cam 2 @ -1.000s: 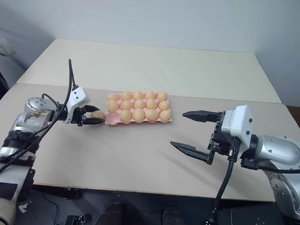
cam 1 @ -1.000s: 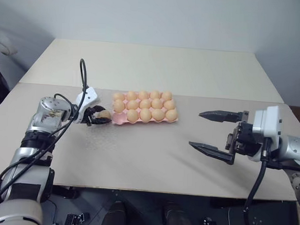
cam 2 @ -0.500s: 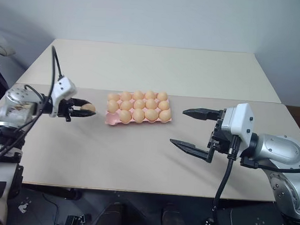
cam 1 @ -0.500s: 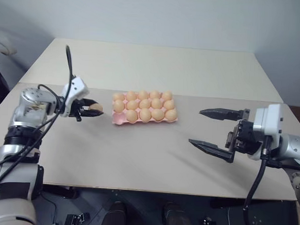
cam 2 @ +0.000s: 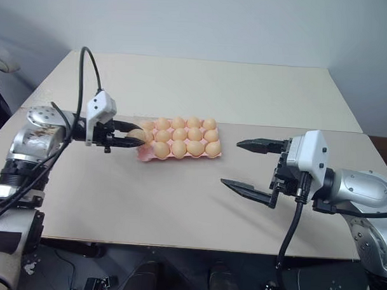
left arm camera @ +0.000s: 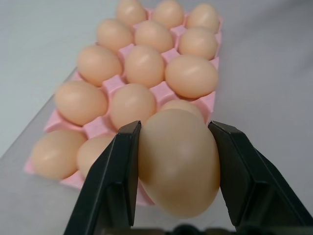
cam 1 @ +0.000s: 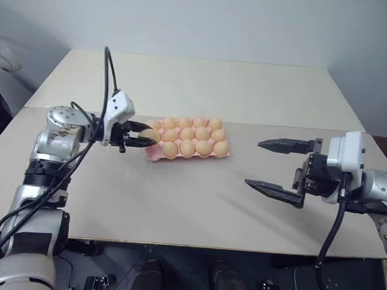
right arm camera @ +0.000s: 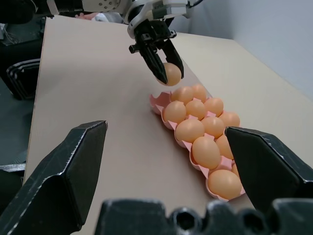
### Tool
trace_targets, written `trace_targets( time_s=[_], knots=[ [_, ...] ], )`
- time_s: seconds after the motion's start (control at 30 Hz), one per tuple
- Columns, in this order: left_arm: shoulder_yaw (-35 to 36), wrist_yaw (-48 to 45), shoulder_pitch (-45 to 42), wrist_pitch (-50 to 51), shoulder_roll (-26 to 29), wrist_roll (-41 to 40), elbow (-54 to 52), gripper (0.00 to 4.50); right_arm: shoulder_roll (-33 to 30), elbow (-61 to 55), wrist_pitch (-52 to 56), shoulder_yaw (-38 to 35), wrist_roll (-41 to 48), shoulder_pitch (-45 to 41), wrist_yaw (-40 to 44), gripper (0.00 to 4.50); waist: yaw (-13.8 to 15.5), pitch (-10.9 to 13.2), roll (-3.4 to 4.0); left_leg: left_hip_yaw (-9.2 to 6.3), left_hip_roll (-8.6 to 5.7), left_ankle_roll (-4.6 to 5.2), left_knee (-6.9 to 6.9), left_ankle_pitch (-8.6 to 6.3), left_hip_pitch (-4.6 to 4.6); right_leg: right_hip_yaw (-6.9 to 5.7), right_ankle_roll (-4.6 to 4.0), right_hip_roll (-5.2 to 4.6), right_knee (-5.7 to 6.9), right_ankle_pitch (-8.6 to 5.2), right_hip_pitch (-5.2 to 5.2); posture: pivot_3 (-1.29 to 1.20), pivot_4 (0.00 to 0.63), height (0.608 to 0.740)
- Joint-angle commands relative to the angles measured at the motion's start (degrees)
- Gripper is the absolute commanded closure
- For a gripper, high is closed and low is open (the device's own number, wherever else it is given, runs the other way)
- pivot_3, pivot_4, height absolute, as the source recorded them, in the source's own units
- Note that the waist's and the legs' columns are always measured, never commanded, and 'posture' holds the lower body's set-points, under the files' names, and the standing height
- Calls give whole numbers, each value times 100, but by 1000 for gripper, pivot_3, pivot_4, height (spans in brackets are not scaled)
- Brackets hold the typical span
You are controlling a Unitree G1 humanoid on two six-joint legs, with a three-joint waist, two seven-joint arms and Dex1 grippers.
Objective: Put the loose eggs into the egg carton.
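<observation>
Pink egg carton [cam 1: 187, 140] sits mid-table, nearly full. Left tool [cam 1: 145, 135] grips one egg [left arm camera: 178, 161] at its nine-o'clock edge; right tool [cam 1: 277, 166] hangs released. Risk: misaligned descent cracking a seated egg.

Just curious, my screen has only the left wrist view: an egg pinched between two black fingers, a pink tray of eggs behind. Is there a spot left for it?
Observer: Yes. The right wrist view shows one empty cup at the corner of the egg carton nearest the left gripper.
Operator: Is the egg over it?
Observer: Roughly. The egg hangs in the air above that end, clear of the carton.
Operator: And the other arm?
Observer: The right gripper hovers open above the table, off to the carton's right, holding nothing.
</observation>
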Motion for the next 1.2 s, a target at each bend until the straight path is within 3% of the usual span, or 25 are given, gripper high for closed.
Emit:
trace_targets(
  time_s=[0.03,0.13,0.3,0.57,0.8,1.0,1.2],
  knots=[
    [-63,79,-150,-73,47,165,-66,2257,-71,-169,14,-253,72,57,-33,0,-6,0,0,0,0,0,0,0,0,0,0,0,0,0,0,0,150,740],
    [-82,140,-172,-62,28,217,2,1594,-67,-196,8,-270,81,90,-64,0,0,0,0,0,0,0,0,0,0,0,0,0,0,0,0,0,150,740],
    [93,118,-230,42,134,89,-148,18,-59,-185,-8,-231,89,47,-108,0,0,0,0,0,0,0,0,0,-1,0,0,-1,-1,0,0,0,150,740],
    [1020,-109,267,630,1017,-679,-1080,18,-44,84,-133,6,-24,-165,115,0,-28,2,4,0,1,0,-1,0,1,1,-1,0,2,-1,-2,0,150,740],
    [2772,-182,2601,949,1780,-1583,-2985,18,-33,707,-293,335,-264,-663,610,0,-25,11,18,2,8,0,-3,0,4,0,-4,0,3,-4,-2,0,150,740],
    [4129,376,4438,1168,1529,-1909,-4220,18,4,1090,-375,474,-469,-764,879,0,41,13,19,2,10,0,-3,-1,2,-2,-5,-2,-6,-4,0,0,150,740],
    [4563,710,5271,1191,1256,-2239,-4801,18,109,1041,-278,552,-567,-760,781,0,49,13,18,4,9,-1,-4,-1,5,-1,-5,-3,-7,-4,1,0,150,740]
  ],
)
